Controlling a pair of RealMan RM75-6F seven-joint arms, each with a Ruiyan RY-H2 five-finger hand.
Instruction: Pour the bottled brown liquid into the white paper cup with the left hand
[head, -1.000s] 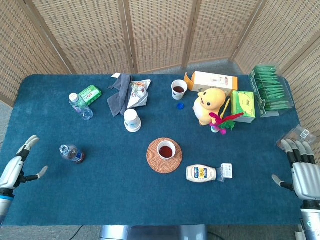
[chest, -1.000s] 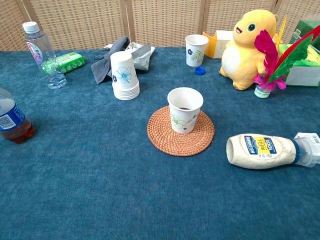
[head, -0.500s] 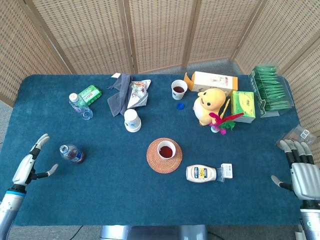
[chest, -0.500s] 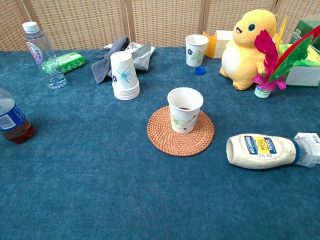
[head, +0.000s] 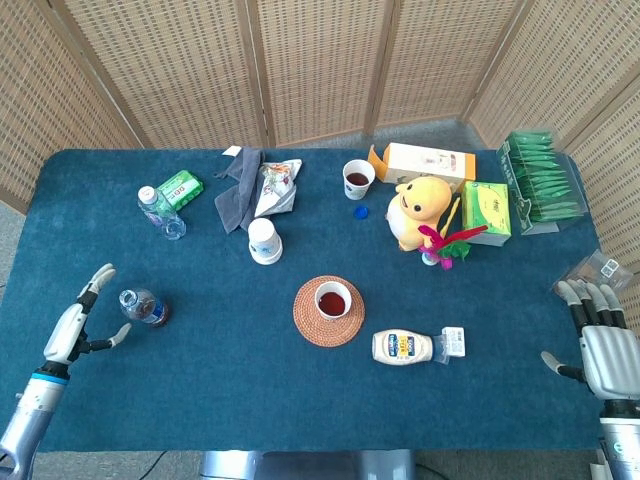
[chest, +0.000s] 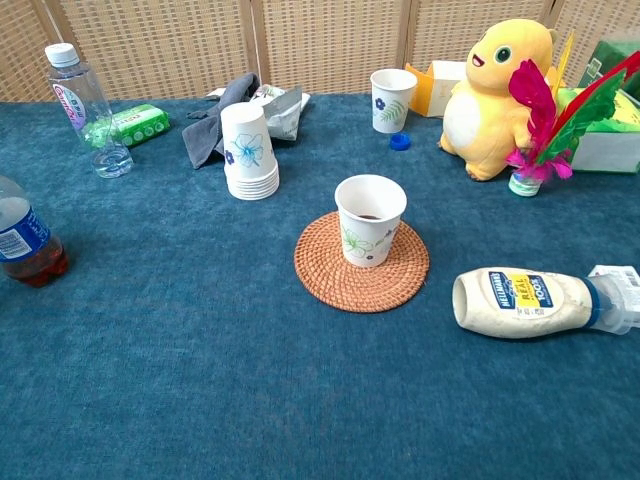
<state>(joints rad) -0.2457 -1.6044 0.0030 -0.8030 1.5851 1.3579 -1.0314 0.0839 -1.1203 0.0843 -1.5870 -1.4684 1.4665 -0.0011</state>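
Note:
A small bottle (head: 143, 307) with a blue label and brown liquid at its bottom stands upright at the table's left; the chest view shows the bottle (chest: 25, 240) at its left edge. My left hand (head: 82, 325) is open, fingers spread, just left of the bottle and apart from it. A white paper cup (head: 333, 298) holding brown liquid stands on a round woven coaster (head: 312, 325) mid-table; in the chest view the cup (chest: 370, 219) sits on the coaster (chest: 361, 265). My right hand (head: 604, 345) hangs open off the table's right edge.
A stack of paper cups (head: 264, 241), a clear water bottle (head: 158, 209), a grey cloth (head: 237, 187), a second filled cup (head: 357, 178), a blue cap (head: 361, 211), a yellow plush toy (head: 421, 209), boxes (head: 487, 208) and a lying mayonnaise bottle (head: 406, 347) lie about the table.
My left hand has moved right and slightly forward, closing in on the brown-liquid bottle. The right hand and all objects have stayed put.

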